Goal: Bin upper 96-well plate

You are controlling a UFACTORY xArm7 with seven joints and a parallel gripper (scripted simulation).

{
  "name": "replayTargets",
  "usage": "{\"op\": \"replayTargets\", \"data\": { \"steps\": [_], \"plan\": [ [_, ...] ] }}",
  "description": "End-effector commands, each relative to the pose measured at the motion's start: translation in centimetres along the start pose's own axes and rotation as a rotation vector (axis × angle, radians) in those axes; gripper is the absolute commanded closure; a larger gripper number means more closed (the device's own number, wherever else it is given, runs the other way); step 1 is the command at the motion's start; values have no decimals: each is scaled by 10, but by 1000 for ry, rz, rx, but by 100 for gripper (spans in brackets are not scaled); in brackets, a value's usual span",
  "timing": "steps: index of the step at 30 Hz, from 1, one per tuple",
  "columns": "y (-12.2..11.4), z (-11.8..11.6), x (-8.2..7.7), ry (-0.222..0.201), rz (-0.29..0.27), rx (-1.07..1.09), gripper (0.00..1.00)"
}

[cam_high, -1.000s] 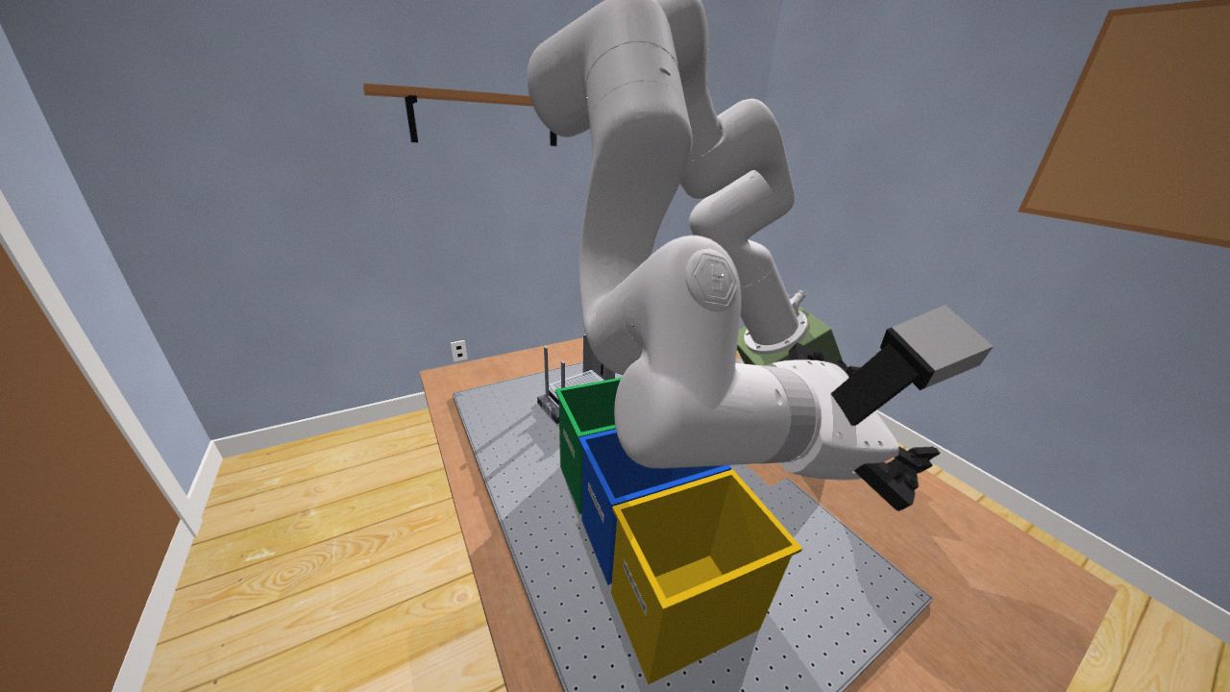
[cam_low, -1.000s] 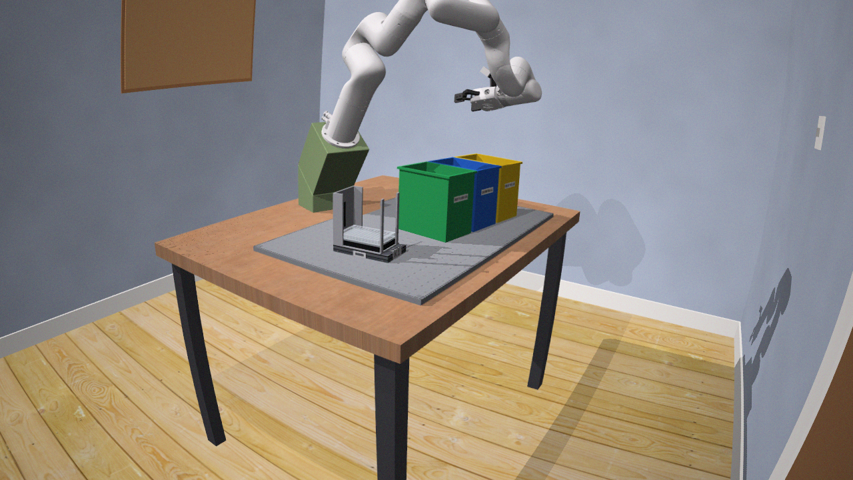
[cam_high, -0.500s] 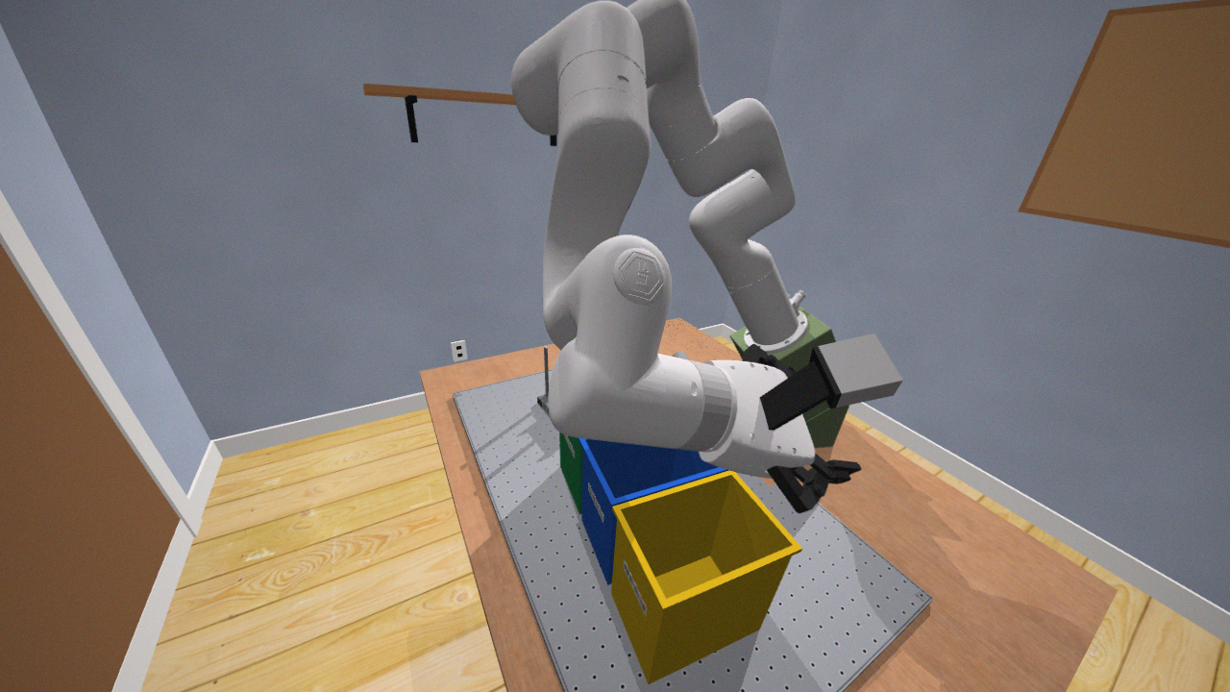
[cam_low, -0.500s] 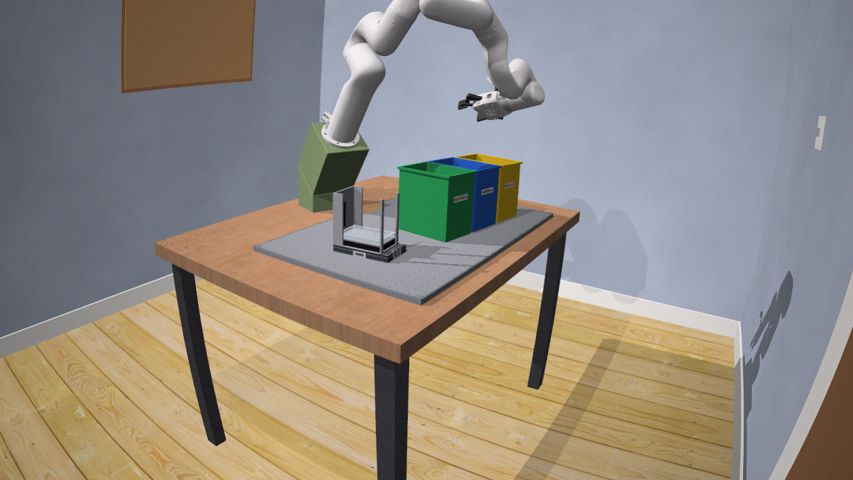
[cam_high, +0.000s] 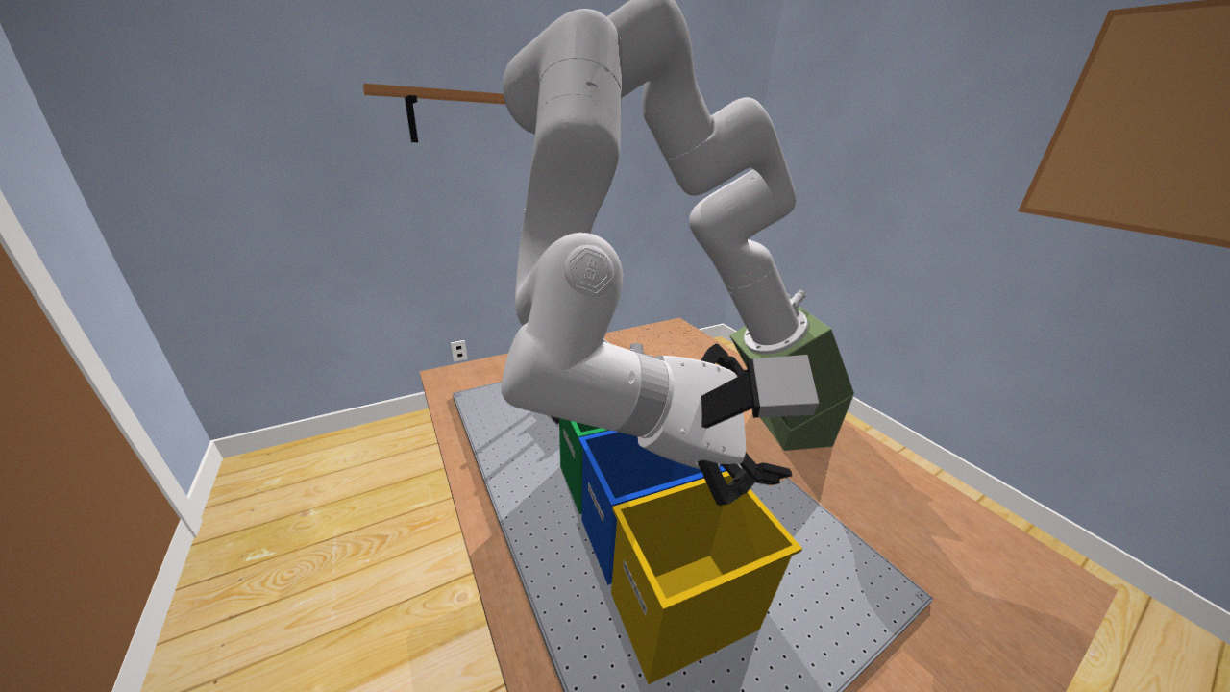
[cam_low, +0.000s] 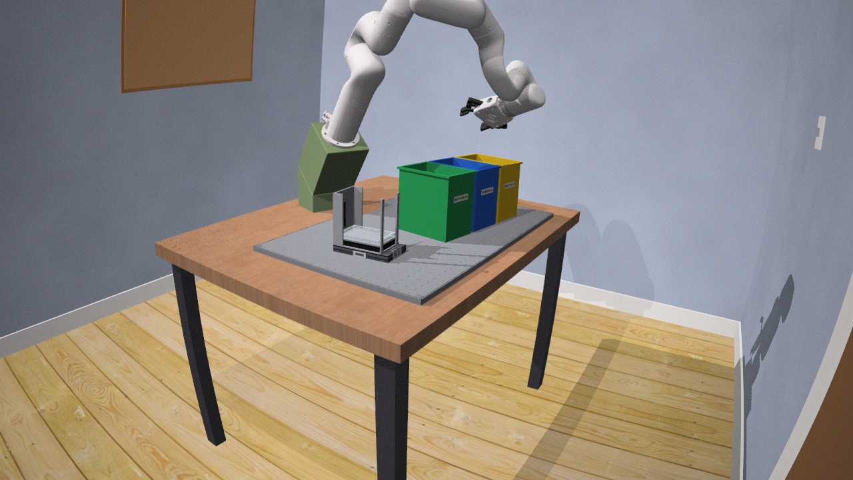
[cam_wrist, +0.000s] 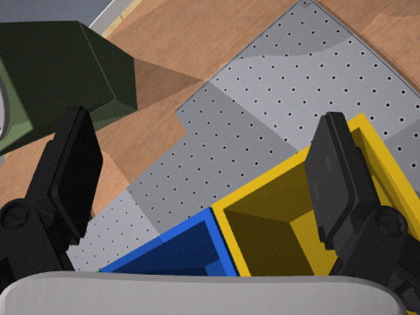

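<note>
My gripper [cam_low: 480,113] is open and empty, high above the row of bins, over the yellow end. In the wrist view its fingers frame the grey mat, with the blue bin [cam_wrist: 175,251] and the yellow bin [cam_wrist: 280,227] below. The blue bin [cam_high: 631,469] stands upright between the green bin [cam_high: 572,447] and the yellow bin [cam_high: 697,568]; the arm hides most of its inside. Rack K1 [cam_low: 364,227] stands on the mat left of the green bin [cam_low: 438,200]. A white well plate [cam_low: 370,236] lies low in it. I cannot tell whether a second plate lies on it.
The arm's green pedestal [cam_low: 330,167] stands at the table's far edge, behind the rack. The three bins touch side by side, each with a small sign on the wall facing the exterior camera. The grey perforated mat [cam_low: 417,257] lies under the rack and bins.
</note>
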State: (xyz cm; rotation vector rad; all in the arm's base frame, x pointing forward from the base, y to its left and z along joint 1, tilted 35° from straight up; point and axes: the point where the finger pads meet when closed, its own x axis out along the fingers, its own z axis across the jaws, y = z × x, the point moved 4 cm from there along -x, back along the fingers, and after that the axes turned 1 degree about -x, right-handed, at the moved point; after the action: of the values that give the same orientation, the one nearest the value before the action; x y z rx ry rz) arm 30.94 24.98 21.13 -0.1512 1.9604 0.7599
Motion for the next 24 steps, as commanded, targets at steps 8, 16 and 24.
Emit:
{"op": "replayTargets", "data": {
  "steps": [8, 16, 24],
  "plan": [
    [-36, -9, -25, -62, -13, 84, 0],
    [-69, -22, -44, -154, -27, 227, 0],
    [-90, -33, -55, -208, -32, 311, 0]
  ]
}}
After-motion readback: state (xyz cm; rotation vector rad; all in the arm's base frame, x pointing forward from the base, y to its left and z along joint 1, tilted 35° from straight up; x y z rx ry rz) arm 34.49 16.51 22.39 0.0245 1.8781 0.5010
